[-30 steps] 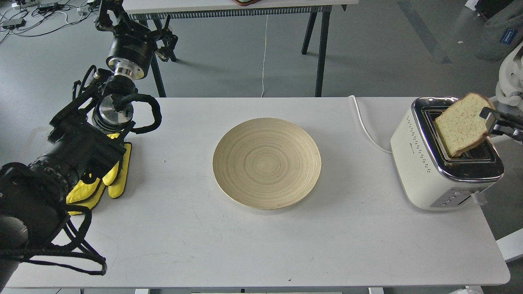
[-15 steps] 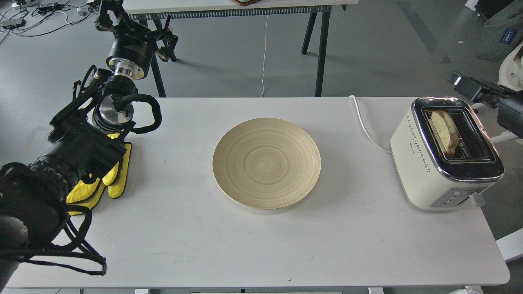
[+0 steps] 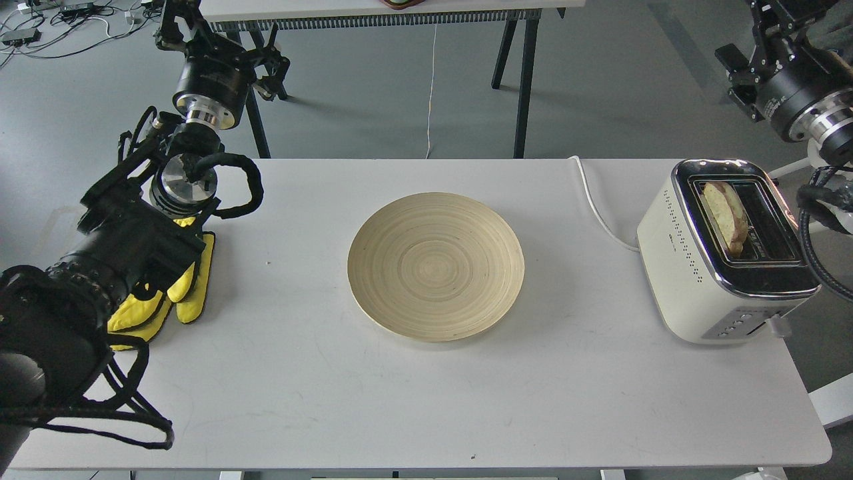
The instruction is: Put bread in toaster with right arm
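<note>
Much of the bread (image 3: 725, 215) is hidden: only its crust edge and a strip of pale crumb are seen, sunk in the slot of the toaster (image 3: 726, 250) nearer the plate. The right arm (image 3: 793, 93) is cut off by the right and upper edges, and its pincer (image 3: 766, 17) is seen dark and partly out of frame at the top right corner, with its fingers spread. The left pincer (image 3: 183, 23) is likewise dark and end-on at the upper left; its fingers are spread too. Part of a yellow cloth (image 3: 180, 293) is covered by the left arm.

One slice, one toaster with two slots, one round wooden plate (image 3: 436, 267) and one white cord (image 3: 596, 210) are counted.

The counter (image 3: 426, 400) is white and lightly scuffed. Behind it, a grey floor and the black legs of a second table (image 3: 526, 73) are seen, with cables (image 3: 53, 27) lying at the upper left.
</note>
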`<state>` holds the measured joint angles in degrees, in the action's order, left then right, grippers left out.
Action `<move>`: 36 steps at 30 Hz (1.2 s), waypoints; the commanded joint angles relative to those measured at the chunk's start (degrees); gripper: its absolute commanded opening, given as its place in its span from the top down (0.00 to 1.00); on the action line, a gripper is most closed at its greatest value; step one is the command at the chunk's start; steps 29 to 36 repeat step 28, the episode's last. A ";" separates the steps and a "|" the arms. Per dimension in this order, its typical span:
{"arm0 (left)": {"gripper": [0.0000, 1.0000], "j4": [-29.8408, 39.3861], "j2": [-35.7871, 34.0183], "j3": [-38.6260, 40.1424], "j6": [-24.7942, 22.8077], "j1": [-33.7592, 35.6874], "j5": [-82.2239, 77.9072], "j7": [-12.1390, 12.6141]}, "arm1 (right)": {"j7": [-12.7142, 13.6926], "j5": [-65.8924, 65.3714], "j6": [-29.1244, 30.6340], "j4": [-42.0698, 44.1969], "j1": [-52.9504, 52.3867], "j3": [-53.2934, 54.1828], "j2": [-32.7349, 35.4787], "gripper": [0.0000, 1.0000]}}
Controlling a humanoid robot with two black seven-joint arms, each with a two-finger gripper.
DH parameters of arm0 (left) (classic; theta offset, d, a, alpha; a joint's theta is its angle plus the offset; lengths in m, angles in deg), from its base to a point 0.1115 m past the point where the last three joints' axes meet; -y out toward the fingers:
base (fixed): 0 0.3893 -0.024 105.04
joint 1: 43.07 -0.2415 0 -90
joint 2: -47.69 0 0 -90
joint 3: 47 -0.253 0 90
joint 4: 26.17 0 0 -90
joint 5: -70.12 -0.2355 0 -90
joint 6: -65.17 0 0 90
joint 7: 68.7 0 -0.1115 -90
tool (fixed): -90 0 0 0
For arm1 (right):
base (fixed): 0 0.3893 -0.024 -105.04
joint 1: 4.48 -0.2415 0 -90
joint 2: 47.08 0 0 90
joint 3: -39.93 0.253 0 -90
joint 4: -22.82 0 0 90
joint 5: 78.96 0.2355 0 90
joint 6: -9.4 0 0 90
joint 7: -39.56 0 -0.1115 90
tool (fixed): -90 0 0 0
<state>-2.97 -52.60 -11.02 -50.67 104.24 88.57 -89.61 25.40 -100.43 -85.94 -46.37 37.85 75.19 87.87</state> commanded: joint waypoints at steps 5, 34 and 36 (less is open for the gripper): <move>0.00 0.00 0.01 -0.03 0.00 0.00 0.01 -0.01 | -2.80 16.62 5.51 12.48 1.00 3.05 -12.68 0.00; 0.00 -0.09 -0.43 -0.03 0.00 0.17 0.01 0.17 | -1.22 21.38 24.59 31.83 -2.43 23.37 -28.78 0.00; 0.00 -0.09 -0.43 -0.03 0.00 0.17 0.01 0.17 | -1.22 21.38 24.59 31.83 -2.43 23.37 -28.78 0.00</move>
